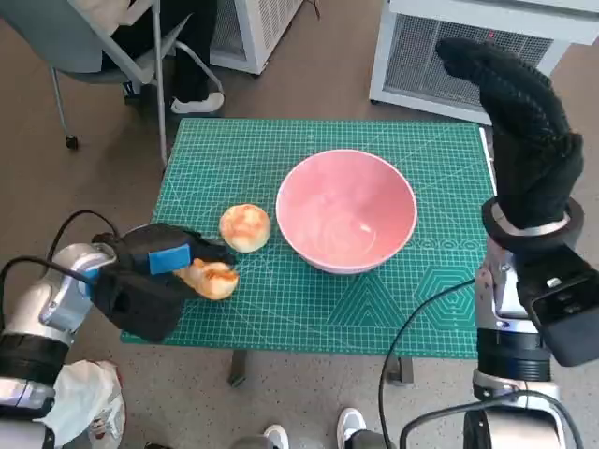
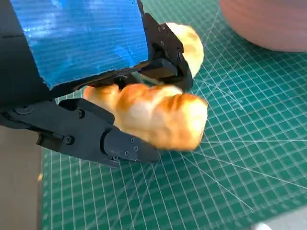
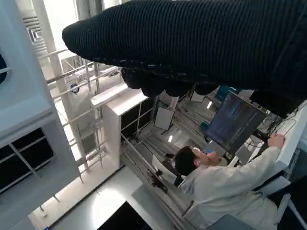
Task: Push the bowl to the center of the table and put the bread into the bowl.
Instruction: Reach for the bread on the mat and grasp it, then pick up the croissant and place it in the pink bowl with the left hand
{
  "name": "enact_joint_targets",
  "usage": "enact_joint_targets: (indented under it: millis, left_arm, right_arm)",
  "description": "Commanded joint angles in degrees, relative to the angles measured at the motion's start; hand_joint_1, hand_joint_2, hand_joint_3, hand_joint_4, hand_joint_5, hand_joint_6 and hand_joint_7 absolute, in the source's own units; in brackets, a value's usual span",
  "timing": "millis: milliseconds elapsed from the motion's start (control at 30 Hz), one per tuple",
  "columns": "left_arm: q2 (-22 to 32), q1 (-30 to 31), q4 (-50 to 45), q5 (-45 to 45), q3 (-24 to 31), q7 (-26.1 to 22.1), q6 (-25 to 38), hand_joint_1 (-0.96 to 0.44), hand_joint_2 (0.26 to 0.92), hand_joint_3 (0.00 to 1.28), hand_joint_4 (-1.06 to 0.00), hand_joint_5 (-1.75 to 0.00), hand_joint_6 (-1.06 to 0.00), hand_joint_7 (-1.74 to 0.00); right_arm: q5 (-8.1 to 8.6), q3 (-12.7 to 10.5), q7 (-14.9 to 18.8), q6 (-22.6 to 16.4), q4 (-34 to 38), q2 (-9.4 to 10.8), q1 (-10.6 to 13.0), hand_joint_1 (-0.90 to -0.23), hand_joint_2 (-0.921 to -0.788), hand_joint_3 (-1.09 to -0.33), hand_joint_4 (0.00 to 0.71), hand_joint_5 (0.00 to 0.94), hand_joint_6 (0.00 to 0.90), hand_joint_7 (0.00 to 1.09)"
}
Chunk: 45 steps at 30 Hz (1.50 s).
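Your left hand (image 1: 154,276) sits at the near left part of the green mat (image 1: 309,318), clamped on a long golden bread roll (image 1: 211,279). In the left wrist view the roll (image 2: 153,114) lies between the black fingers (image 2: 91,136) below it and the taped back of the hand above. Its inner end is hidden under the hand, so you cannot see how far in it reaches. Whether the roll is lifted off the mat or resting on it cannot be told from these views.

A second, round bun (image 1: 245,227) lies on the mat just beyond the hand, near the pink bowl (image 1: 346,210) but apart from it. In the left wrist view only a small part of that bun (image 2: 192,43) shows past the fingers, and the bowl (image 2: 268,24) is cut off at the frame edge.

The bowl stands upright around the middle of the mat, slightly toward the right, with nothing visible inside it.

Your right hand (image 1: 524,122) is raised high beside the right edge of the table, off the mat, holding nothing. The glove (image 3: 201,43) fills the top of the right wrist view with its fingertips curled under it. Whether the fingers are fully together cannot be told.

Below the glove that view shows a person (image 3: 216,184) seated at a monitor (image 3: 235,122).
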Motion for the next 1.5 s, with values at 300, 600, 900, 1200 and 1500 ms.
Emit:
enact_joint_targets:
  millis: [300, 600, 900, 1200, 1500]
  left_arm:
    - [3.93, -1.48, -7.18, -12.42, 4.54, -12.61, 0.44, 0.00, 0.919, 0.09, -0.66, -1.23, -0.61, -1.15]
    - [4.51, -5.73, -19.17, -26.52, 12.40, -20.54, 9.62, 0.00, 0.921, 0.12, -0.56, -1.28, -0.64, -1.17]
    - [-3.11, -15.81, -23.79, -25.98, 15.57, -12.23, 11.77, 0.00, 0.920, 0.10, -0.60, -1.27, -0.65, -1.14]
    - [-14.15, -26.62, -14.10, -18.63, 9.81, -5.32, 6.68, 0.00, 0.918, 0.06, -0.64, -1.21, -0.69, -1.12]
    - [-21.18, -35.16, 3.73, -6.84, 1.50, -0.37, 2.32, 0.00, 0.920, 0.08, -0.62, -1.13, -0.68, -1.21]
  right_arm:
    - [-0.42, -0.06, -0.16, 0.35, 0.57, -0.12, 1.49, -0.568, -0.921, -0.766, 0.304, 0.004, 0.030, 0.58]
    - [0.51, -0.27, 0.22, 0.83, -0.08, -0.33, 2.03, -0.578, -0.921, -0.761, 0.304, 0.003, 0.026, 0.59]
    - [0.94, -0.29, 0.28, 1.02, 0.52, -0.25, 1.74, -0.590, -0.921, -0.748, 0.304, 0.003, 0.023, 0.59]
    - [0.82, -0.19, 0.03, 1.32, -0.09, -0.13, 1.69, -0.589, -0.921, -0.747, 0.304, 0.002, 0.021, 0.59]
    - [0.11, -0.26, -0.47, 1.56, -1.50, -0.23, 2.37, -0.586, -0.921, -0.748, 0.304, 0.002, 0.020, 0.60]
